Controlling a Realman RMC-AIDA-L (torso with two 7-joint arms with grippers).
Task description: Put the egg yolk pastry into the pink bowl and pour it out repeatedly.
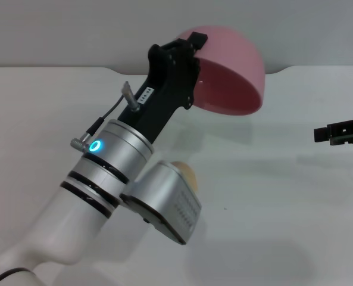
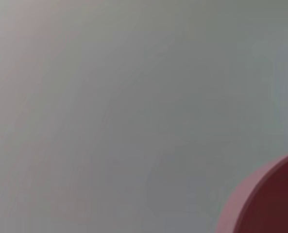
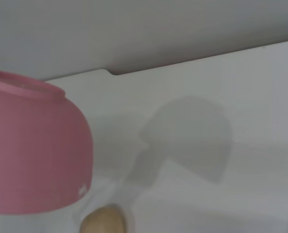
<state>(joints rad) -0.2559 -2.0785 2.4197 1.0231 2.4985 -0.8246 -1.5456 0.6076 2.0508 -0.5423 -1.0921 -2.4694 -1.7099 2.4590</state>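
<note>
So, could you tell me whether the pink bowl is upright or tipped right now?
Tipped. The left gripper holds the pink bowl up off the table, mouth turned down, with the egg yolk pastry lying below it.

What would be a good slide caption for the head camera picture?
Left gripper holds the pink bowl tipped above the table, the pastry lying below; right gripper waits aside.

We're looking at a lab-style test bench. A bare white table [image 1: 271,226] is filling the view, a plain grey wall [image 1: 75,30] running along behind at twelve o'clock.
</note>
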